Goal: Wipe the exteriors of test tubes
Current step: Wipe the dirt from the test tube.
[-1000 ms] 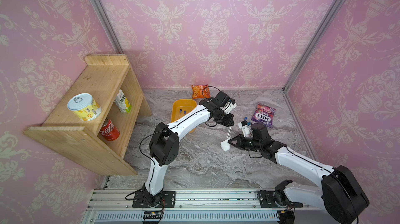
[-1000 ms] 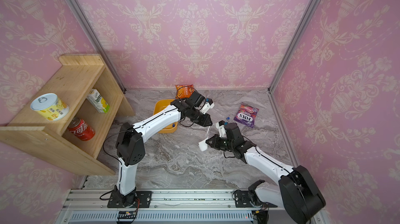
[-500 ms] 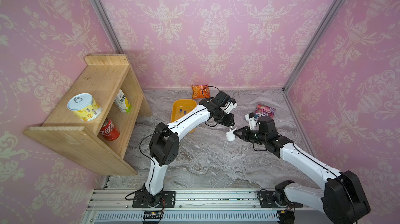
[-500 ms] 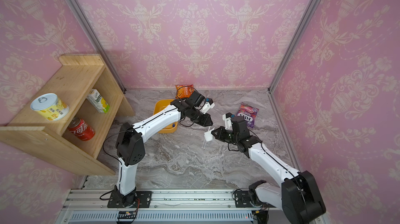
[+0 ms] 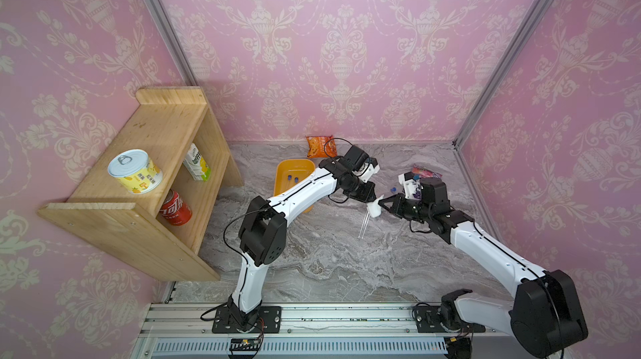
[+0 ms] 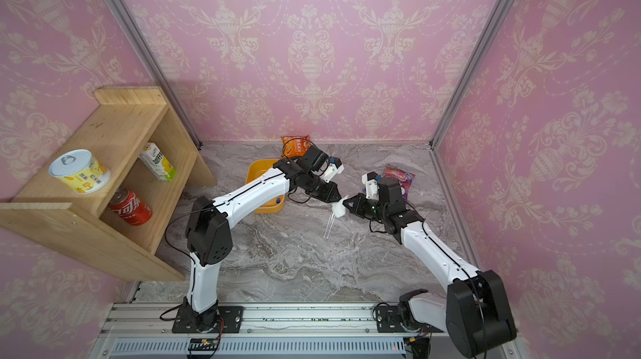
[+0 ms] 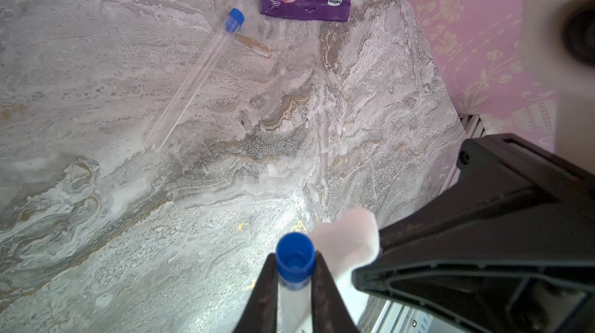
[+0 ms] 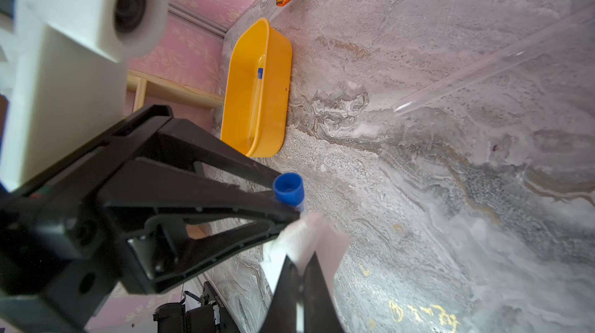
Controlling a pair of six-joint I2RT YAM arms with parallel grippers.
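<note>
So one clear test tube [image 5: 363,226] hangs blue cap up over the table [image 5: 347,270], pinched just under the cap by the left claw [image 7: 295,255]. A second tube [image 7: 193,80] lies flat on the table. A third tube [image 5: 289,177] and a fourth tube [image 5: 296,179] lie in the yellow tub [image 5: 278,173].

test tubes [image 5: 297,179] in tray [image 5: 302,168], shelf [image 5: 163,124] left

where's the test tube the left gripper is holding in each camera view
Top view: test tube hangs mid-table, just below the white wipe.
Top view: test tube likewise below the wipe.
Left wrist: clamped in the left gripper, blue cap toward the camera.
Right wrist: its blue cap just past the wipe.
Shared landmark: the white wipe, in all four.
</note>
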